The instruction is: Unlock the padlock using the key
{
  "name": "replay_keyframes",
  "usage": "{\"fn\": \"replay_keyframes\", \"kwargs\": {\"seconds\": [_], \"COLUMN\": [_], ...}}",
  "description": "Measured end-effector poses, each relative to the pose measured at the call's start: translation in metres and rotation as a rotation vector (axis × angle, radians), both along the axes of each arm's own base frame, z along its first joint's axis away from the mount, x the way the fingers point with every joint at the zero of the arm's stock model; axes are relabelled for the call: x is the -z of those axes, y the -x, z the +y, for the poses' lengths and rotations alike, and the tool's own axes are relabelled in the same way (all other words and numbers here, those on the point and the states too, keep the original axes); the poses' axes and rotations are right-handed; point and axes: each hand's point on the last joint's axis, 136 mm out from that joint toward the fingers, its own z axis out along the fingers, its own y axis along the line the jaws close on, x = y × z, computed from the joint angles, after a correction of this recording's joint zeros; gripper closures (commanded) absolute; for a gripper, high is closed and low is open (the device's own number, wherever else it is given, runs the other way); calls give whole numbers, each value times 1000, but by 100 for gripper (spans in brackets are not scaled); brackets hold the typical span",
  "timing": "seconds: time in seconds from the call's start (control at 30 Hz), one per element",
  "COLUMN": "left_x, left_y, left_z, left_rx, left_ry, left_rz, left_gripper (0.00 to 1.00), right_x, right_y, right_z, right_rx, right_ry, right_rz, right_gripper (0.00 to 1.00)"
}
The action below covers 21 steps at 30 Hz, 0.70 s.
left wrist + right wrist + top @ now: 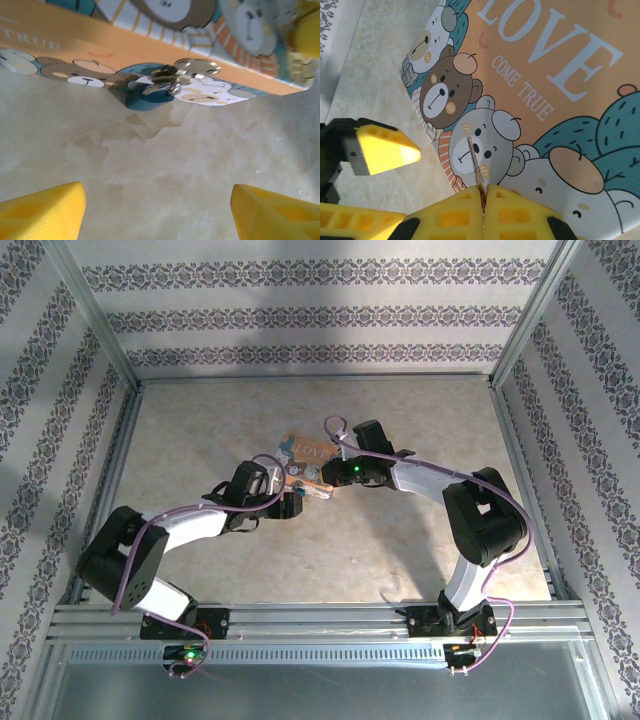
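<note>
The padlock (303, 453), small and teal, hangs at the near side of a flat orange and teal block with white "LOVE" lettering and cartoon bears, mid-table. My right gripper (482, 192) hovers over the block's bear-printed face (560, 75), shut on the key (475, 160), a thin silvery blade seen edge-on and pointing away from the fingers. My left gripper (157, 200) is open just in front of the block's near edge (125, 50), fingers wide apart above bare table. A silvery metal fitting (175, 80) sits on that edge. From above, the left gripper (290, 502) is at the block's near left corner and the right gripper over its right side.
The stone-patterned table (200, 440) is ringed by metal rails (320, 615) and patterned walls. One left finger (385, 150) shows beside the block in the right wrist view. A right finger (306, 45) shows at the block's corner in the left wrist view.
</note>
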Motion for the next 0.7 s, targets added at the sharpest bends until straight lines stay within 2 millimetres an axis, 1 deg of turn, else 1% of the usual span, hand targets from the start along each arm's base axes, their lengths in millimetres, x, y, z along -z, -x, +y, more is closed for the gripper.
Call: {"fn": "replay_keyframes", "kwargs": {"seconds": [0.13, 0.33, 0.47, 0.57, 0.7], "left_x": [11, 12, 13, 12, 13], "left_y": [-8, -24, -32, -38, -45], "left_z": [-6, -13, -15, -18, -23], "left_rx": [11, 11, 12, 15, 27], "left_ry": [0, 29, 44, 58, 68], "left_rz": [17, -8, -22, -38, -61], "left_gripper": [26, 28, 29, 36, 40], "right_x": [1, 1, 1, 0, 0], "right_y": [0, 0, 0, 0, 0], "right_z": [0, 1, 0, 0, 0], "right_rx": [0, 0, 1, 1, 1], "right_ry": [-5, -11, -12, -13, -14], "right_rz": [-9, -19, -21, -23, -24], "right_gripper": [100, 100, 100, 100, 100]}}
